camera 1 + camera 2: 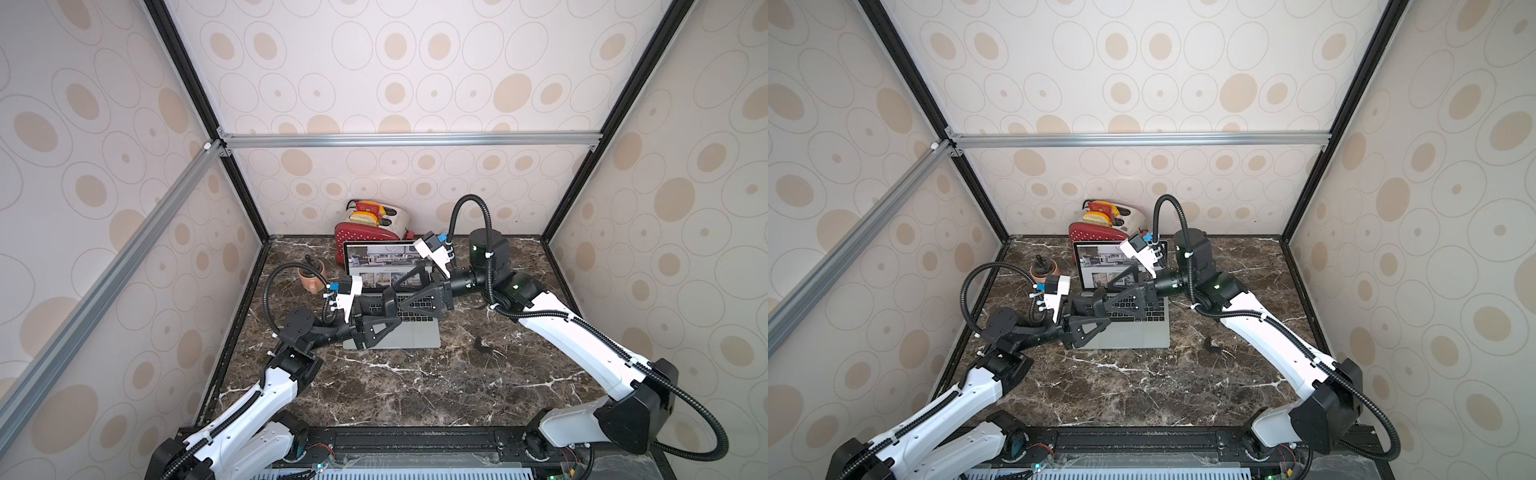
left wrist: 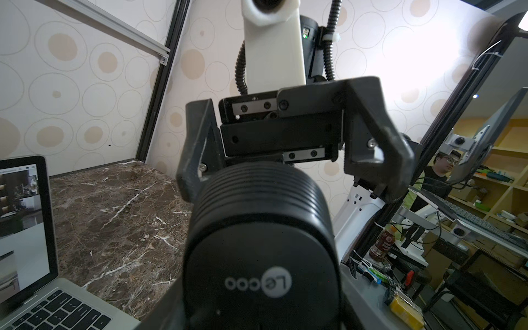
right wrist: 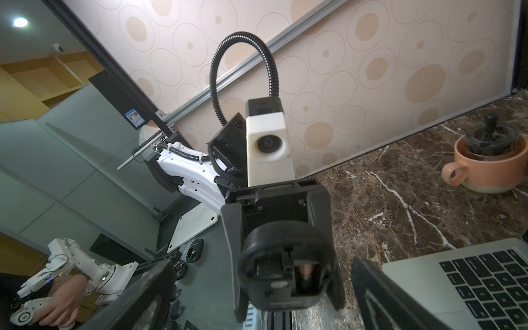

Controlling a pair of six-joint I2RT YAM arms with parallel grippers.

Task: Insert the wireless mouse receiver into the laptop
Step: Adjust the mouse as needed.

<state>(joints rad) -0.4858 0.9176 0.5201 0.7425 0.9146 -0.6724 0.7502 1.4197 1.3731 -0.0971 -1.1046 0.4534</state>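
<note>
Tabletop (image 1: 395, 386): dark veined marble, laptop (image 1: 411, 332) open.
Walls (image 1: 395, 83): cream, beige ovals.
Left gripper (image 3: 283, 271): clamps mouse (image 2: 260, 257).
Right gripper (image 2: 291, 185): spread.

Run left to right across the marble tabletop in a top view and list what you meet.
Peach ceramic mug → open silver-grey laptop → black cylindrical joint of the right arm.

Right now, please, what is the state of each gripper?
Left gripper: closed on the black rounded plastic mouse.
Right gripper: open, holding nothing.
</note>
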